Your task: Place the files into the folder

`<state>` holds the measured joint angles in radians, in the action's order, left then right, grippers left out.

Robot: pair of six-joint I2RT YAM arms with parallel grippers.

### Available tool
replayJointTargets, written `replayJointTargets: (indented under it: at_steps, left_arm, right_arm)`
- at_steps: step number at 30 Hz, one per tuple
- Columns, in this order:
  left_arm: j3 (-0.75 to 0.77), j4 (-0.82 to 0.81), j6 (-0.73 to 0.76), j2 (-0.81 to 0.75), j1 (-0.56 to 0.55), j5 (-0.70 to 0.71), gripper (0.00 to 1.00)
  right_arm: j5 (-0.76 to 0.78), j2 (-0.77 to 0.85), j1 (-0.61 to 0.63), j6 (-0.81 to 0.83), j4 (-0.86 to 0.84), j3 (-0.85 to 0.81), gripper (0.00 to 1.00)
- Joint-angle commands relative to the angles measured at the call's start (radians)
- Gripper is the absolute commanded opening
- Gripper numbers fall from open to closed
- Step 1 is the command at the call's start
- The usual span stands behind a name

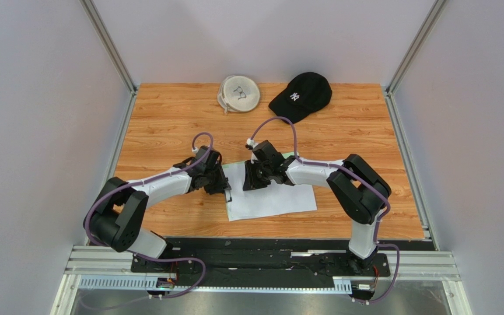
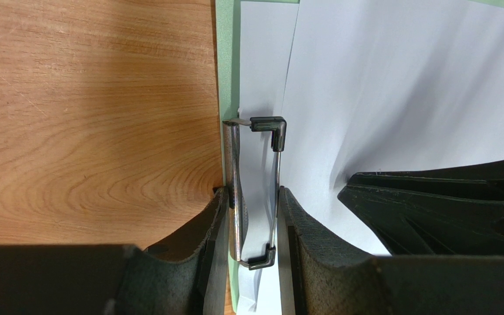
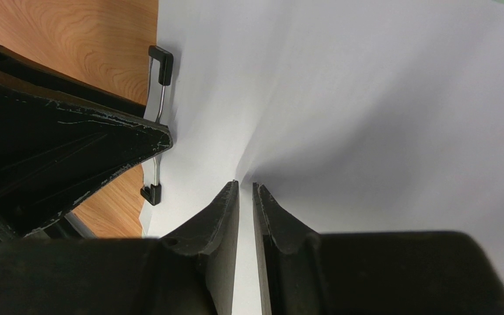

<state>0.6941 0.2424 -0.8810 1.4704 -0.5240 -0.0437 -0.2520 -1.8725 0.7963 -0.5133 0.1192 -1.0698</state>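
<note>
Wooden table [image 1: 169, 131], two arms meeting mid-table over the work. Flat pale mint-green folder [image 2: 227, 65] lies on the table at centre, almost wholly covered by thin white paper sheets [image 2: 399, 85] lying blank side up; only a green strip shows along the clip end. Small silver-black metal clip [image 2: 234, 177] sits at that short end, its wire lever over the sheets' edge. Left gripper [image 2: 253, 230]: fingers closed from both sides on the metal clip, squeezing it. Right gripper [image 3: 245, 187]: fingers nearly together, a thin gap only, pressing on the top sheet just beside the clip; paper buckles in creases toward the fingertips. The two grippers sit close together, not touching. At the far table edge, well apart: black baseball cap [image 1: 300, 96] and a round white object [image 1: 239, 93].
</note>
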Motion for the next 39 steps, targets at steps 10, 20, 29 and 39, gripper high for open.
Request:
replayJointTargets:
  at_steps: [10,20,29,39]
  left_arm:
    - [-0.031,0.061,0.025,0.033,-0.002,0.031,0.00]
    - [-0.027,0.067,0.024,0.033,-0.002,0.031,0.00]
    - [-0.021,0.083,0.031,0.025,-0.002,0.034,0.00]
    - [-0.010,0.093,0.034,0.028,-0.004,0.036,0.00]
  right_arm:
    - [0.025,0.075,-0.009,0.145,0.176,-0.157,0.39]
    - [0.192,0.220,-0.290,0.104,0.384,-0.127,0.87]
    - [0.338,0.190,-0.463,0.176,0.450,-0.052,1.00]
    - [0.128,0.201,-0.487,0.176,0.315,0.007,1.00]
